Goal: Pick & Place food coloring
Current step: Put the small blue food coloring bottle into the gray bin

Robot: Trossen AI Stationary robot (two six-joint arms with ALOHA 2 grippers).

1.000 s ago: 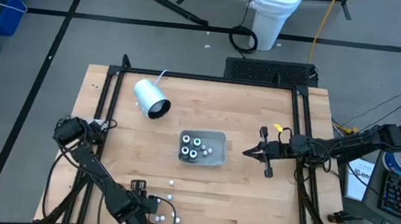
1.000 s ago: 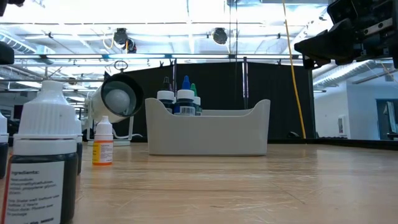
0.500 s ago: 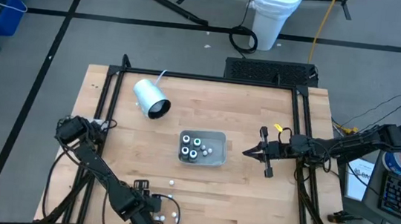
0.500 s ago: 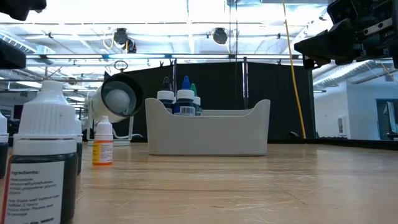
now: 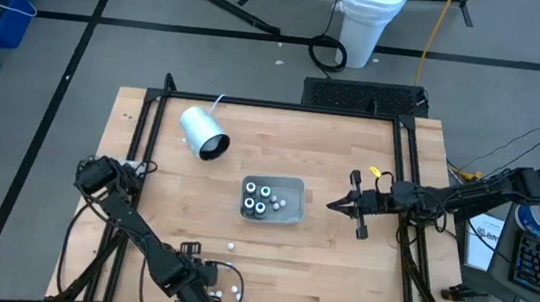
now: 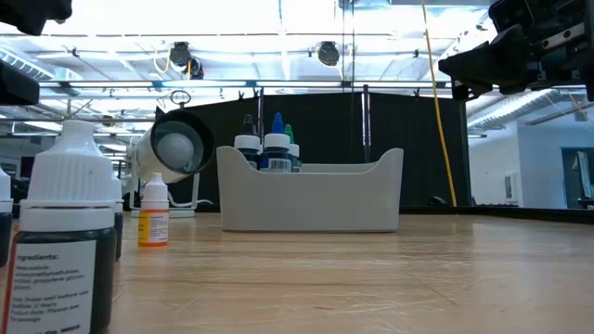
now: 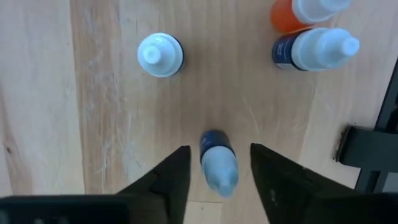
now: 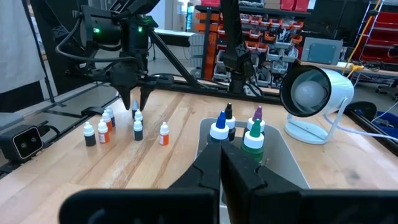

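The left gripper (image 7: 214, 163) straddles a blue food coloring bottle (image 7: 217, 163) at the table's near edge, fingers apart, not yet clamped; next it must squeeze, then lift toward the grey tray (image 5: 294, 185).

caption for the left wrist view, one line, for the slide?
Left gripper straddling an upright dark food coloring bottle, fingers not yet touching it, three more bottles standing beyond on the wooden table.

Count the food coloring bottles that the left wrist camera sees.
4: a dark bottle between the left gripper's jaws, a white-capped bottle alone, an orange bottle beside a blue bottle. Others lie outside this view.
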